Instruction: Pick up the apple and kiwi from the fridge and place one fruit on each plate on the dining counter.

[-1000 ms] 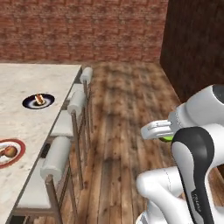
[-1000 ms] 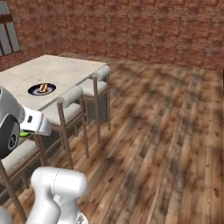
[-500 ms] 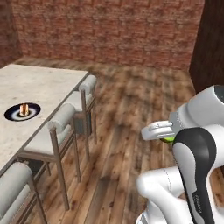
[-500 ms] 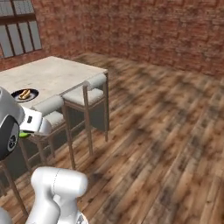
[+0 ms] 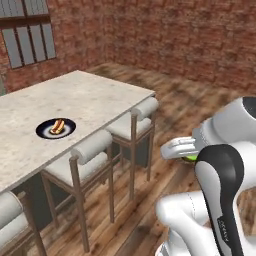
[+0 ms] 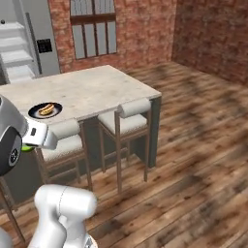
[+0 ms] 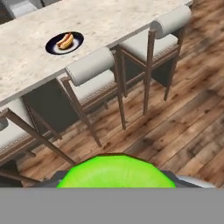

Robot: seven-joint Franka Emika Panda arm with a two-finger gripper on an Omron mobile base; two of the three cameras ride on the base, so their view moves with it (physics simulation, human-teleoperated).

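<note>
The lime-green kiwi (image 7: 116,173) sits in my shut gripper (image 5: 186,155), held low in front of the arm; a green sliver of the kiwi (image 6: 26,147) peeks out beside the hand. The glossy black plate (image 5: 56,128) with a hot dog lies on the dining counter (image 5: 95,95), ahead and to the left of the gripper. That black plate (image 7: 64,42) is at the upper left of the hand view, well beyond the kiwi. The fridge (image 6: 34,43) stands open behind the counter (image 6: 101,87). The apple and the white red-rimmed plate are out of view.
White-backed stools (image 5: 95,150) line the near side of the counter between me and the plate, one more stool (image 6: 131,118) near the counter's end. Wooden floor (image 6: 193,145) opens to the right. Brick walls and a window (image 6: 94,26) stand behind.
The whole scene has swung as the base turned and drove: the counter and stools are now closer, the fridge has come into sight. The gripper still holds the kiwi.
</note>
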